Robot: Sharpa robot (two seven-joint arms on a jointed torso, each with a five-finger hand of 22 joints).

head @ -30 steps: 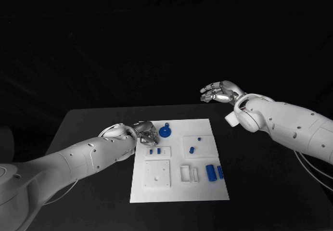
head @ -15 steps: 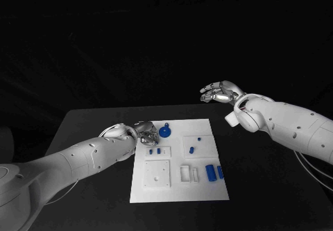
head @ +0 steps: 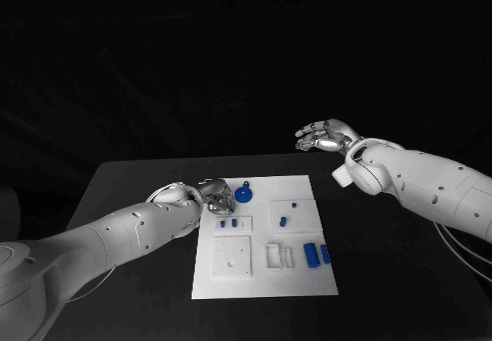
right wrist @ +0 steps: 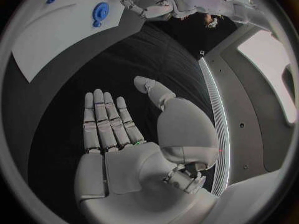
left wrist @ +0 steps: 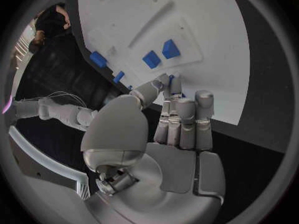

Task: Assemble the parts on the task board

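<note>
My two hands over the black counter, the white board in its middle.

My left hand is at the board's left edge, just beside the round blue part; its fingers lie pressed together and hold a small blue part. My right hand is raised beyond the counter's far edge, well apart from the board, its fingers spread and empty. Other small blue parts lie on the board.

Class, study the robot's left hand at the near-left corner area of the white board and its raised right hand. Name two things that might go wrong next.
1. The left hand sits at the task board's edge, close to the round blue part; a careless move may knock it or shift the board.
2. The right hand hangs open, away from the board, so it is not steadying it.
</note>
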